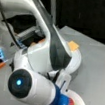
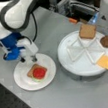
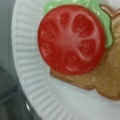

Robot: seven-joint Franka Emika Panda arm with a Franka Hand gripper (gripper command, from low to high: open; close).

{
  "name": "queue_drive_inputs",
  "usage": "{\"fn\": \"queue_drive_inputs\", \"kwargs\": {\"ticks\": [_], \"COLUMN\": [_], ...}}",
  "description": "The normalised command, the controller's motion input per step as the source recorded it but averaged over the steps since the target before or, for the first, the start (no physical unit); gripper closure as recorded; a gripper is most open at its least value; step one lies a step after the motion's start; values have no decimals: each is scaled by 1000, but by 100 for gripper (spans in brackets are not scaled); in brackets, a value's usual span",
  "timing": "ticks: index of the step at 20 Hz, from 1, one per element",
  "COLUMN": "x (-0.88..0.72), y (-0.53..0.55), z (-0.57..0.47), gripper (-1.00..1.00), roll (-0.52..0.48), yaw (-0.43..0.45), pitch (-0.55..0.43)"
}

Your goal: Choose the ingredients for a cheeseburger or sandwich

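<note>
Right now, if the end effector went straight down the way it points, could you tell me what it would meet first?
Probably the white paper plate near the red tomato disc, below the end effector; depth is unclear.

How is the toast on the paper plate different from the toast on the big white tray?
The toast on the paper plate lies flat; the toast on the tray stands propped up. The plate toast is covered by a green leaf and red tomato disc; the tray toast is bare. Both are brown squares.

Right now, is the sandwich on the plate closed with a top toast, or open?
Open. The red disc lies bare on top, over the green leaf and one toast; the other toast sits on the turntable.
</note>
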Motion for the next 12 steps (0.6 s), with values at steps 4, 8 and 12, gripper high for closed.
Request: {"fn": "queue_drive_inputs", "kwargs": {"ticks": [4,8,12], "x": [-817,-866,-754], "y": [743,866,710], "z": [347,22,-68], "gripper": [-100,-100,-100], "roll": [-548,-444,-481], "yaw": [-206,-284,-311], "pitch": [51,-49,-108]}}
